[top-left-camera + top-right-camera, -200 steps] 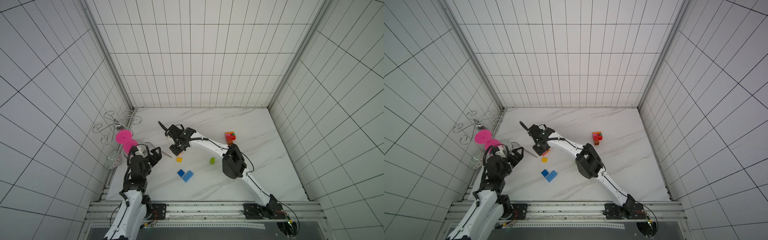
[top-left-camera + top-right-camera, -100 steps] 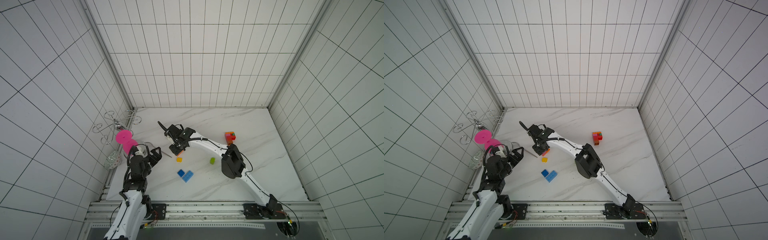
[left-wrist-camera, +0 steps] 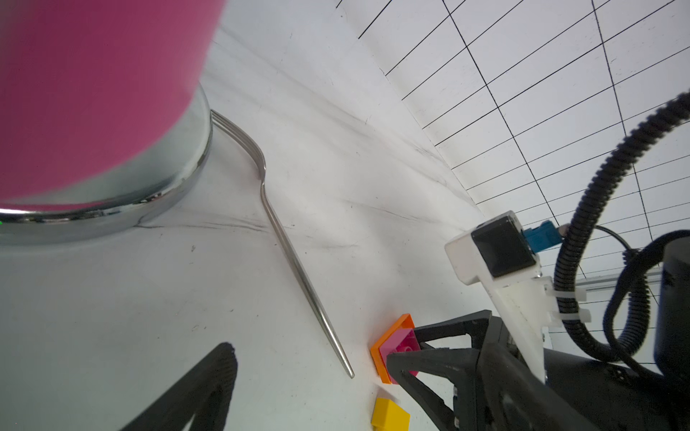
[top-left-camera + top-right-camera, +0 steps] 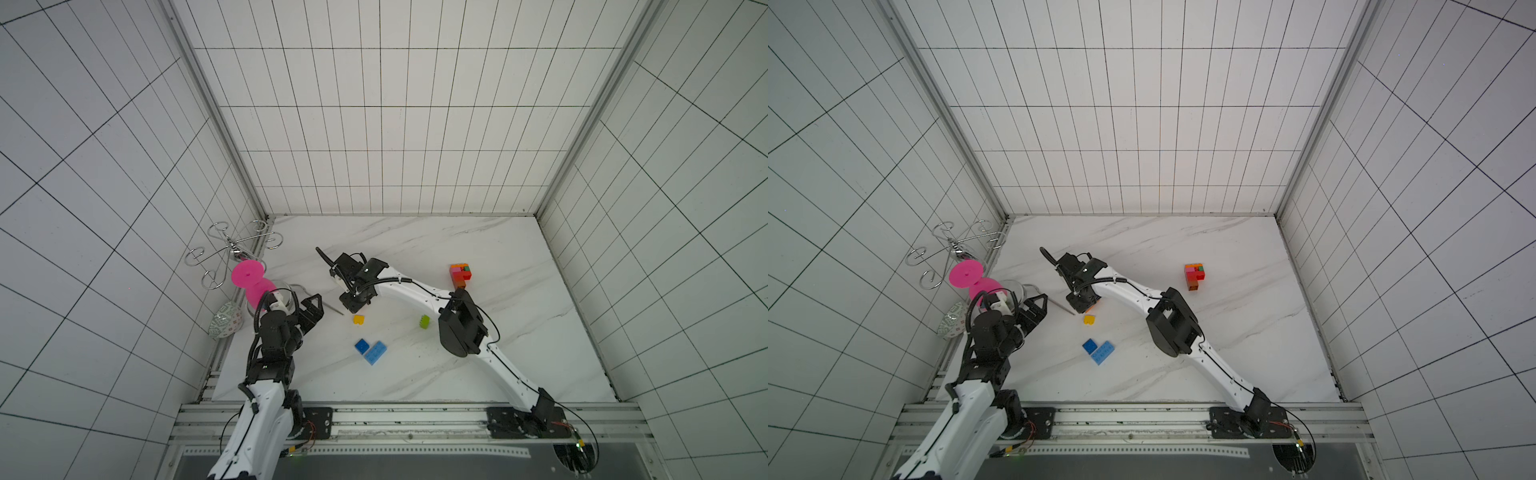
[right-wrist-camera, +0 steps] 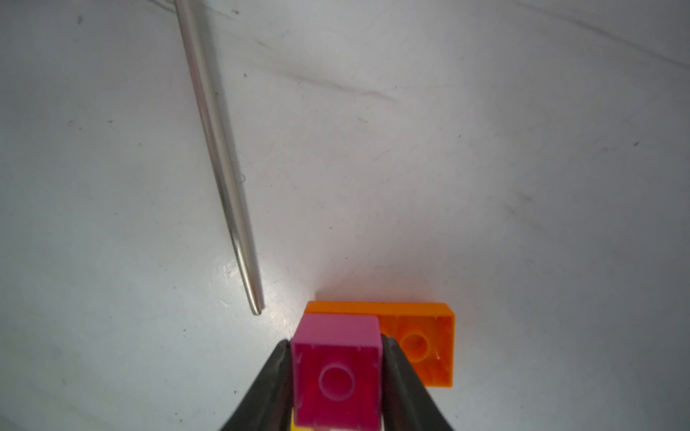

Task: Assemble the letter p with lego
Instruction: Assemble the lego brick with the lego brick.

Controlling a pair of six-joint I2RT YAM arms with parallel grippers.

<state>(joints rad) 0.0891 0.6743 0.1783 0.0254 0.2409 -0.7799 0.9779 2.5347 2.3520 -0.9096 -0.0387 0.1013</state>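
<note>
My right gripper [image 5: 336,341] is shut on a pink brick [image 5: 336,369], a finger pressed against each of its sides. The brick lies upside down with its hollow underside facing the wrist camera. An orange brick [image 5: 418,343] lies against it on the table. Both top views show this gripper [image 4: 354,305] low over the table near a yellow brick [image 4: 358,319]. A lime brick [image 4: 424,321], a blue brick [image 4: 362,345] and a light blue brick [image 4: 375,353] lie loose. A built stack [image 4: 460,274] of red, orange, pink and green stands at the far right. My left gripper [image 4: 311,307] is open and empty.
A metal fork [image 4: 332,308] lies between the two grippers, with its handle tip close to the pink brick. A big pink hourglass thing [image 4: 251,278] stands in a shiny bowl [image 3: 179,175] by the left wall. A wire stand [image 4: 232,249] and a patterned egg shape [image 4: 225,325] are also there.
The right gripper's fingers have drawn in onto the pink brick, and the arm has shifted only slightly. The left arm has not moved.
</note>
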